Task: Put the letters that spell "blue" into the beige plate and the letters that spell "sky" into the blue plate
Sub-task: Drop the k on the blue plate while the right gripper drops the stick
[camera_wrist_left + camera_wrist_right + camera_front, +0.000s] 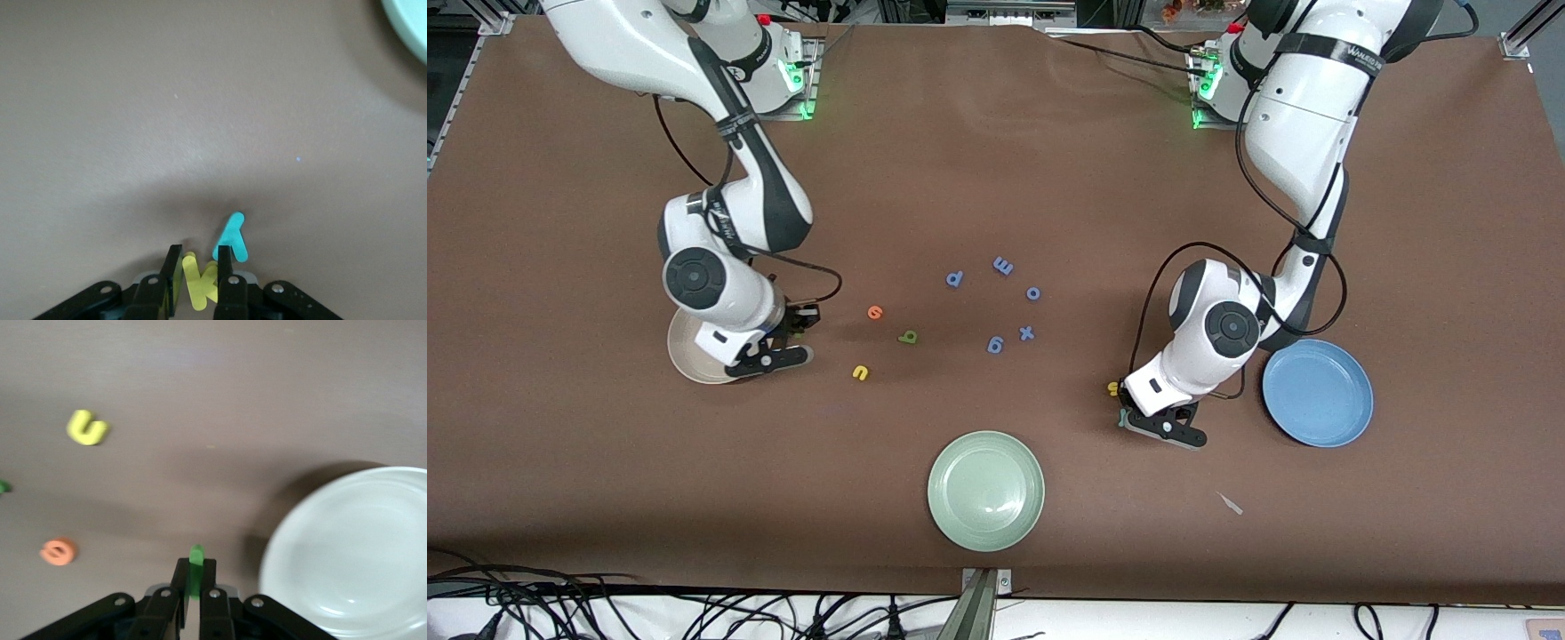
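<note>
My left gripper (pixel 200 257) is shut on the yellow "k" (pixel 200 285), low over the table beside the blue plate (pixel 1318 392). The teal "y" (pixel 231 239) lies against the outside of one finger. In the front view this gripper (pixel 1165 428) hides most of both letters. A small yellow letter (pixel 1112 388) lies by that hand, half hidden. My right gripper (pixel 195 565) is shut on the thin green "l" (pixel 196 555) at the rim of the beige plate (pixel 347 547), also seen in the front view (pixel 769 361). Orange "e" (pixel 875 312), olive "b" (pixel 908 337) and yellow "u" (pixel 860 372) lie on the table.
Several all-blue letters (pixel 1003 265) are scattered mid-table, between the two arms. A pale green plate (pixel 985 490) sits near the table's front edge. A small pale scrap (pixel 1230 503) lies toward the left arm's end, nearer the camera than the blue plate.
</note>
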Tool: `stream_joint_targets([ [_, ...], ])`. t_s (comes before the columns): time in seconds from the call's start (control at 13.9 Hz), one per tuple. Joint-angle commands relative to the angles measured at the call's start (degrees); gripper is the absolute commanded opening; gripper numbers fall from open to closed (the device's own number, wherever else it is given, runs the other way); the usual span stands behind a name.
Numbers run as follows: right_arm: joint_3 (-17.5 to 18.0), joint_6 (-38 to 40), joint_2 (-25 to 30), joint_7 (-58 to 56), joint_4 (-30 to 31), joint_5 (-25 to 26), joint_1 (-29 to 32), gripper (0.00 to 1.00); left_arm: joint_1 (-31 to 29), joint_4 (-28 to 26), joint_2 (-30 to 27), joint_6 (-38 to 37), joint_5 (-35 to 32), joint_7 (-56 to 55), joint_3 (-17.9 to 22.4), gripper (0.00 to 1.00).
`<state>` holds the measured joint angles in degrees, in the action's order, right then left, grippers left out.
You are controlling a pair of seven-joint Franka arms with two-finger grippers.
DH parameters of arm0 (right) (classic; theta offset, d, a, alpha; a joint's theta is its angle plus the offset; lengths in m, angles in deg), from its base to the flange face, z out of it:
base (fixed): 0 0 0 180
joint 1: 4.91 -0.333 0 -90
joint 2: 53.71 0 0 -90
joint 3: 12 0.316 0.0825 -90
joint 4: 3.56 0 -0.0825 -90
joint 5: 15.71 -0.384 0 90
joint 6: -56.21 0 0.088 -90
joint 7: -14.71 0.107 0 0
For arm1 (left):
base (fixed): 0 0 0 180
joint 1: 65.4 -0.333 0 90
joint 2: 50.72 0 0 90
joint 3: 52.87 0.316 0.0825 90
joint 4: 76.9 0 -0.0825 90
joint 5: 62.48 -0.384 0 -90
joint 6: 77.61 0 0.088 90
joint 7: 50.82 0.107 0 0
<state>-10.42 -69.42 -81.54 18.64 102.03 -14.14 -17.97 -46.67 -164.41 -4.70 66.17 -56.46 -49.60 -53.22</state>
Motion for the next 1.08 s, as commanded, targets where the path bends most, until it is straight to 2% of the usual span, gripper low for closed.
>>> stream_joint_targets([
  [0.0,0.35,0.92,-0.82,-4.00,-0.91,0.09,5.30,0.03,-1.94,-1.96,-5.04,-4.10,1.09,3.16,0.61,0.04],
  [0.22,0.35,0.57,-2.40,-8.40,-1.17,0.18,9.71,0.10,-6.68,-6.77,-10.14,-7.46,1.45,13.52,0.61,0.02],
  [0.29,0.35,0.57,-3.10,-7.88,-1.43,0.10,10.59,0.51,-8.09,-9.50,-11.99,-7.47,1.45,16.60,0.61,0.02],
  [0.36,0.44,0.40,-3.19,-7.53,-1.35,-0.43,10.95,1.00,-10.01,-12.05,-13.75,-7.47,1.45,19.59,0.96,0.01],
  [0.5,0.44,0.31,-3.02,-6.83,-1.44,-0.87,10.60,1.00,-13.27,-14.88,-15.69,-7.47,1.36,26.35,1.92,0.00],
  [0.65,0.96,0.39,-2.93,1.47,-1.87,-0.70,9.38,1.00,-13.90,-15.85,-15.26,-7.29,1.45,31.37,5.34,0.03],
  [0.79,0.97,0.92,-2.93,7.39,-3.71,-0.96,6.05,1.00,-17.14,-16.38,-15.17,-7.11,1.36,33.93,5.36,0.03],
  [1.01,1.05,0.75,-3.80,18.80,-5.47,-0.87,2.35,1.00,-18.38,-16.56,-15.26,-6.85,1.53,34.82,5.36,0.07],
])
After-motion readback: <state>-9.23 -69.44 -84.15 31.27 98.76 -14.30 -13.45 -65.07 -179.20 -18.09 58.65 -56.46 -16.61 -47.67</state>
